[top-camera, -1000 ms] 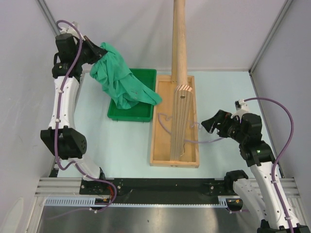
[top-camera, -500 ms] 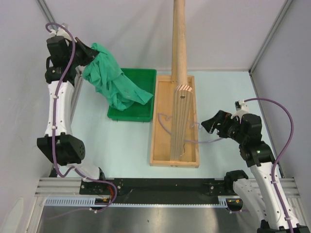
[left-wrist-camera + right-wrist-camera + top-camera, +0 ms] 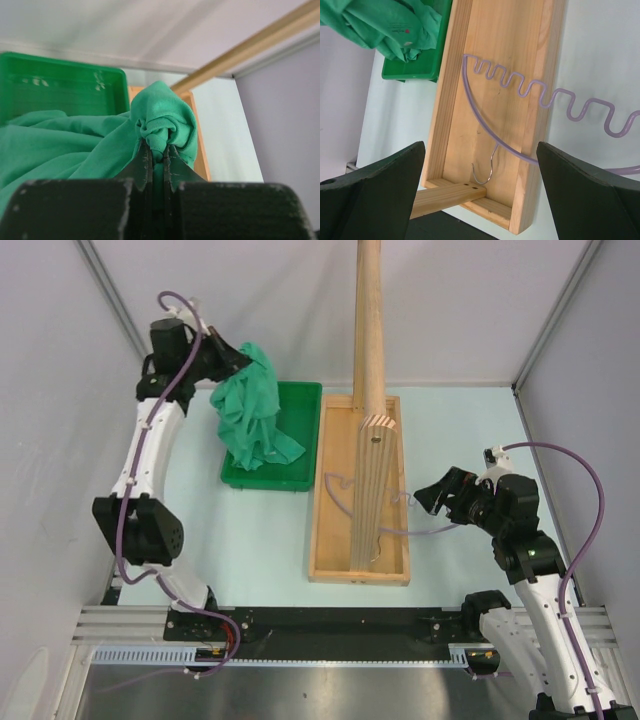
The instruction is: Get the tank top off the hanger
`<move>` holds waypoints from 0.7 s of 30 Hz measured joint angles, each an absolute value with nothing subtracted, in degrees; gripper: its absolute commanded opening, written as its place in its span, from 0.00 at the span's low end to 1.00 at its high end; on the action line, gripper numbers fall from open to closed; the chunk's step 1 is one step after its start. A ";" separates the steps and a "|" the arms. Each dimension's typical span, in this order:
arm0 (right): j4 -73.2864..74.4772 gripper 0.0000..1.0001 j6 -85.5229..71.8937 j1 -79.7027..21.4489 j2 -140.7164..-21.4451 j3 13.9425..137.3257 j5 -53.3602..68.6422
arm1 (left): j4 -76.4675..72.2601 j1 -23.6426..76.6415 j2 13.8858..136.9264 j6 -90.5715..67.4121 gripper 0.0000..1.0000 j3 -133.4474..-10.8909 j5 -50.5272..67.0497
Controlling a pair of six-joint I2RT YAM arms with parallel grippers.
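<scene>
The teal-green tank top hangs bunched from my left gripper, which is shut on a fold of it above the green tray. Its lower end rests in the tray. The bare lavender hanger lies across the wooden base, its wavy arm and metal hook clear in the right wrist view. My right gripper is open and empty, just right of the base, above the hanger's right end.
A tall wooden pole rises from a wooden tray base with an upright slab between the arms. Grey walls close in on both sides.
My left gripper swung right and forward with the tank top, from the far left wall to above the tray's back left corner. The right arm has not moved.
</scene>
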State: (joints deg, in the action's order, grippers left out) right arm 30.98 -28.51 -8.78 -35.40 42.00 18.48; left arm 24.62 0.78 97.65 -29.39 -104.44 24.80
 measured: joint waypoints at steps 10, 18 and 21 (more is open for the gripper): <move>30.98 1.00 -28.49 -8.78 -35.31 42.00 18.46 | 25.89 5.19 106.32 -28.10 0.00 -104.68 24.62; 31.00 1.00 -28.49 -8.78 -35.27 42.00 18.46 | 26.55 4.99 115.57 -26.39 0.48 -102.74 20.71; 31.11 1.00 -28.47 -8.78 -35.24 42.00 18.46 | 28.93 5.02 117.34 -26.02 0.92 -101.10 18.28</move>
